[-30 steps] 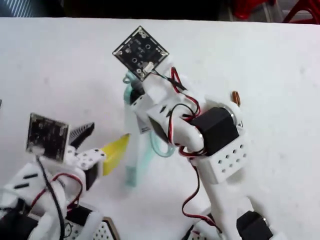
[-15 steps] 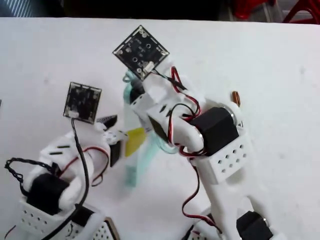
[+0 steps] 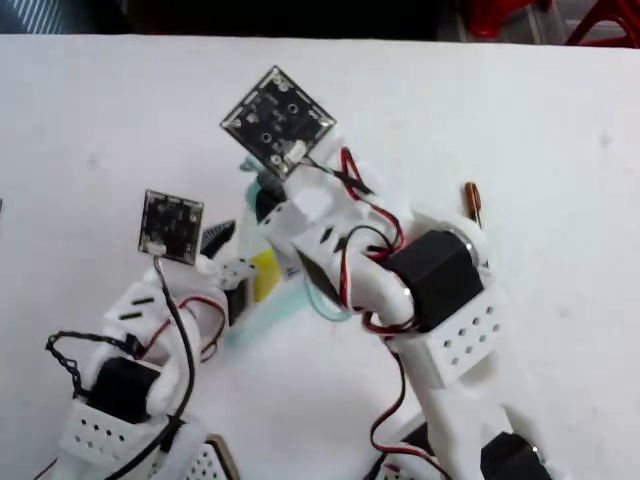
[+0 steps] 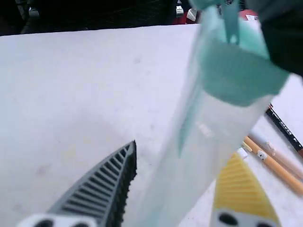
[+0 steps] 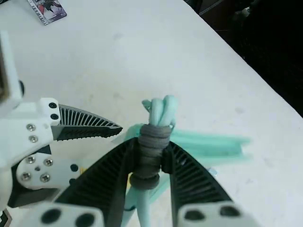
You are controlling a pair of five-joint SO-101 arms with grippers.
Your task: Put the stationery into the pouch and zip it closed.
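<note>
right gripper (image 5: 152,147) is clamped on the pouch (image 4: 208,132) strap (image 5: 158,109); left gripper (image 4: 183,150) is spread astride the pouch. Bracing step judged underway; next, pouch body to be pinched, pencils (image 4: 272,163) loaded.

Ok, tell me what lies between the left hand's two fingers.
The pouch runs through the left hand's open gap, as the left wrist view shows.

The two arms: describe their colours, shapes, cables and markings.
The white plastic left arm and right arm have black motors, red-and-black cables and square black wrist circuit boards. Left tool: one black ribbed finger, one yellow. Right tool: two black.
</note>
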